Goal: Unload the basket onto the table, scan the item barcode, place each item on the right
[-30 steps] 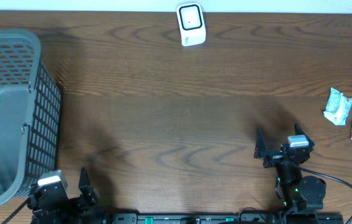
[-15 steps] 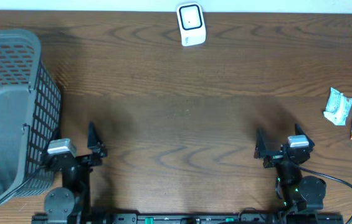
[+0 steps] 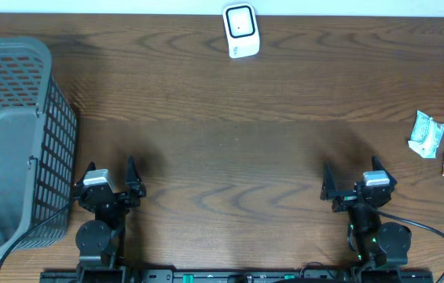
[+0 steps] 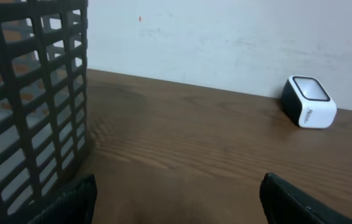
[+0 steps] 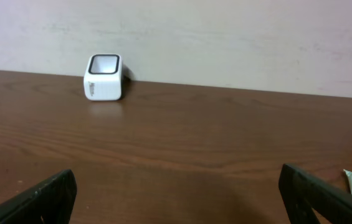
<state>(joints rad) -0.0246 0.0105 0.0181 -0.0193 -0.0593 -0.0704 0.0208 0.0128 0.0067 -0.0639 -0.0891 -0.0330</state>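
White scanner [image 3: 241, 31] stands well ahead of both claws, between them; left gripper [image 3: 110, 168] and right gripper [image 3: 350, 176] gape wide, empty; teal packet [image 3: 427, 134] lies ahead and right of the right gripper

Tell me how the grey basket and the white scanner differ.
Size: the grey basket is far bigger than the white scanner.
Look: the basket is dark grey with lattice walls; the scanner is a smooth white box with a dark window.
Place: on the wooden table, the basket sits at the left edge, the scanner at the far edge near the middle.
Shared: both rest on that table.
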